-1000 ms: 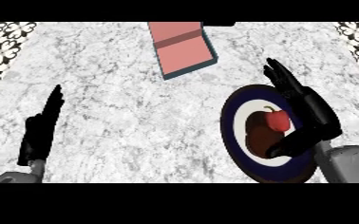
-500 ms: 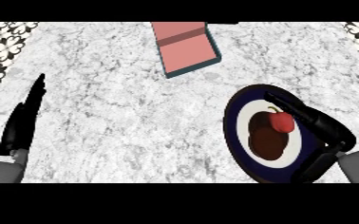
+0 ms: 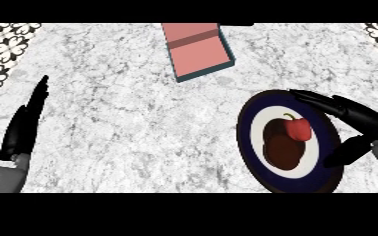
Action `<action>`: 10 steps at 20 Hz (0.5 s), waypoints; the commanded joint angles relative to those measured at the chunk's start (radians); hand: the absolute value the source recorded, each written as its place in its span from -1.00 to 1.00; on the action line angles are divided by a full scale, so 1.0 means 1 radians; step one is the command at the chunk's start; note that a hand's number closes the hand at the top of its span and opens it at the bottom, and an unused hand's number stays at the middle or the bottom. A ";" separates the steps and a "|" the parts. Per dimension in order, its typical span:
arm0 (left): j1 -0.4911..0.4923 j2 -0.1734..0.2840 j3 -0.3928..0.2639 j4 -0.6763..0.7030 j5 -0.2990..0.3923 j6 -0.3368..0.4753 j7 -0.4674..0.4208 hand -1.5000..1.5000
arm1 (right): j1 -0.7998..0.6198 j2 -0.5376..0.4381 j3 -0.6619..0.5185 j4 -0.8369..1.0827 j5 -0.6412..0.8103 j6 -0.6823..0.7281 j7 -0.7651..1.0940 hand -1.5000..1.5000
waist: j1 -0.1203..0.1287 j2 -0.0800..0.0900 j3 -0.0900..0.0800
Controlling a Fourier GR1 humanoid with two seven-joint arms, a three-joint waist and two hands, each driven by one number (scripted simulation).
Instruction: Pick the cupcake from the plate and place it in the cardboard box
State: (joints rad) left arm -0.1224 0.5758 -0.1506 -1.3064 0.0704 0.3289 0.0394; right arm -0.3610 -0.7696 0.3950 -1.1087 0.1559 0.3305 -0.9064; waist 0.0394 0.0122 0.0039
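Note:
A dark brown cupcake (image 3: 284,149) with a red cherry-like top (image 3: 298,129) lies on a round plate (image 3: 255,154) with a navy rim and white centre, at the lower right of the marble counter. My right hand (image 3: 347,116) is at the plate's right edge, its fingers spread over the upper rim and its thumb (image 3: 349,151) low beside the plate, open and apart from the cupcake. The box (image 3: 198,51), pink inside with a dark teal edge, lies flat at the top centre. Along the left edge, my left hand (image 3: 22,126) rests open with straight fingers.
A black-and-white patterned floor shows at the top left corner (image 3: 15,40) and the top right corner. White-grey marble counter (image 3: 133,130) stretches between the box, the plate and the left hand.
My right hand has drawn back to the right, off the cupcake and toward the plate's right rim. The left hand has shifted slightly left and stays open. Cupcake and box have not moved.

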 commanded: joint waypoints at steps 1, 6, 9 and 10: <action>-0.022 -0.006 0.017 0.055 0.003 -0.018 -0.015 0.00 | -0.076 -0.039 0.085 0.073 0.166 0.022 -0.173 -1.00 | -0.007 0.000 -0.002; -0.037 0.003 0.025 0.047 -0.022 -0.012 0.016 0.00 | -0.199 -0.007 0.197 0.045 0.296 0.017 -0.035 -1.00 | -0.013 -0.008 -0.004; -0.017 -0.003 0.028 0.032 -0.031 -0.008 0.018 0.00 | -0.245 -0.020 0.238 -0.003 0.348 0.071 0.032 -1.00 | -0.024 -0.013 -0.005; -0.011 -0.020 0.028 0.037 -0.029 -0.010 -0.004 0.00 | -0.267 -0.007 0.247 0.121 0.399 0.027 -0.041 -1.00 | -0.013 -0.008 -0.004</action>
State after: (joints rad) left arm -0.1495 0.5621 -0.1355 -1.2727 0.0428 0.3266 0.0509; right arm -0.5682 -0.7845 0.5906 -1.0483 0.4564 0.3001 -0.8888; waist 0.0284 0.0056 0.0004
